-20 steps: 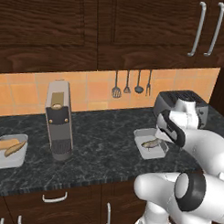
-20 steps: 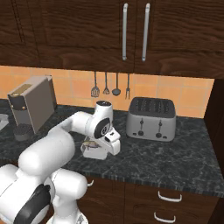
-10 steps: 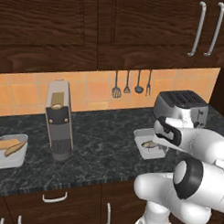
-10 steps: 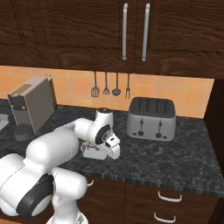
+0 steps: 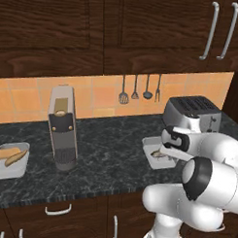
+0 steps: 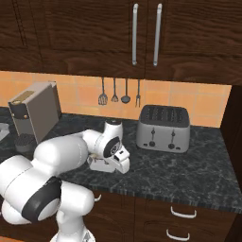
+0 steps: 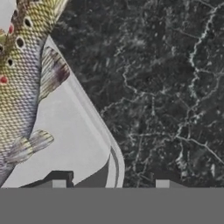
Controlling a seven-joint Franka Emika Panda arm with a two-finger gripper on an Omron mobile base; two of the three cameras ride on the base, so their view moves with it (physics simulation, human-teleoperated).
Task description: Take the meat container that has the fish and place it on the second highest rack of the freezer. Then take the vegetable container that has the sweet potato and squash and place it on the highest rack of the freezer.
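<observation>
Gripper (image 7: 111, 183) lowered over the fish tray (image 5: 157, 154) on the counter (image 5: 105, 154), beside the toaster (image 5: 191, 113). In the hand view its tips straddle the tray's rim (image 7: 114, 162), one inside and one outside, open and apparently not yet clamped, a stance suited to pinching the thin wall. The fish (image 7: 24, 65) lies along the tray floor, clear of the tips. The vegetable tray (image 5: 10, 159) sits well apart, beyond the coffee machine (image 5: 62, 128).
</observation>
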